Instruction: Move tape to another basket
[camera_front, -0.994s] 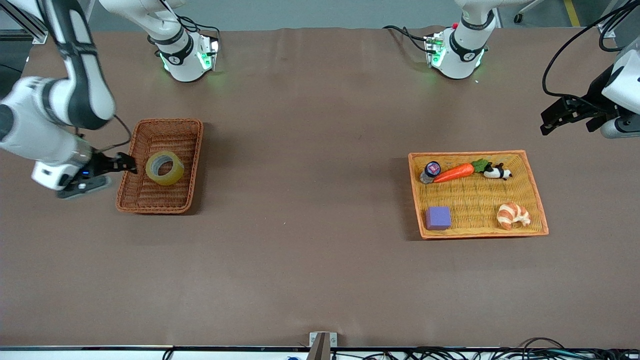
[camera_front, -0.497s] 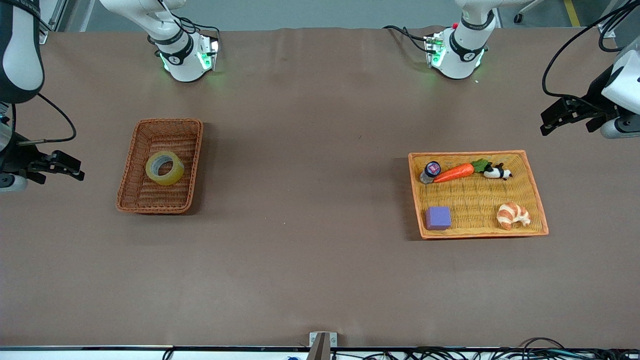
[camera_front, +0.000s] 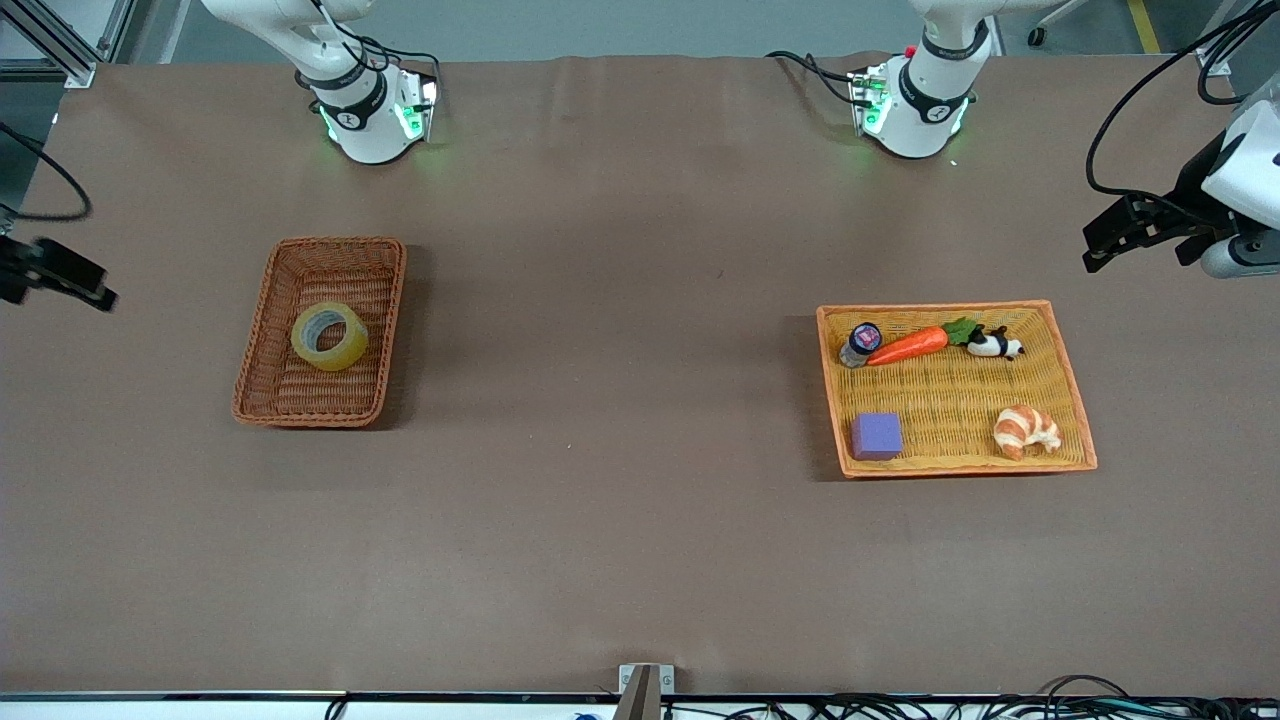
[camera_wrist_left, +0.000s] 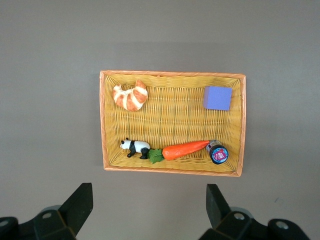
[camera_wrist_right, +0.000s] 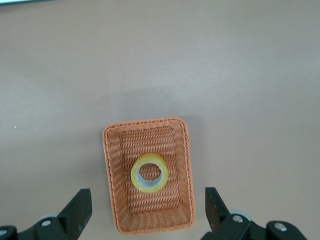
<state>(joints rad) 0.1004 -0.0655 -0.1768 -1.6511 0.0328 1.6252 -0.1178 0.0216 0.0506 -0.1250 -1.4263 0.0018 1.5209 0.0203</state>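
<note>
The tape (camera_front: 329, 336), a yellowish ring with a grey core, lies flat inside the darker reddish-brown basket (camera_front: 262, 400) toward the right arm's end of the table. The right wrist view looks down on the tape (camera_wrist_right: 149, 173) and that basket (camera_wrist_right: 111, 200) from high up. My right gripper (camera_front: 85, 285) hangs open over the table's edge at that end, apart from the basket, its jaws (camera_wrist_right: 146, 205) empty. My left gripper (camera_front: 1105, 240) waits open over the table at the left arm's end, with nothing between its fingers (camera_wrist_left: 149, 202).
A shallow orange-yellow woven tray (camera_front: 950, 400) toward the left arm's end holds a carrot (camera_front: 910, 345), a panda figure (camera_front: 993, 344), a small jar (camera_front: 860, 343), a purple block (camera_front: 876, 436) and a croissant (camera_front: 1025, 431). The left wrist view shows this tray (camera_wrist_left: 170, 125) too.
My right arm has drawn back from beside the reddish-brown basket, out toward the table's end and upward. The tape has stayed put in the basket. The left arm has not moved.
</note>
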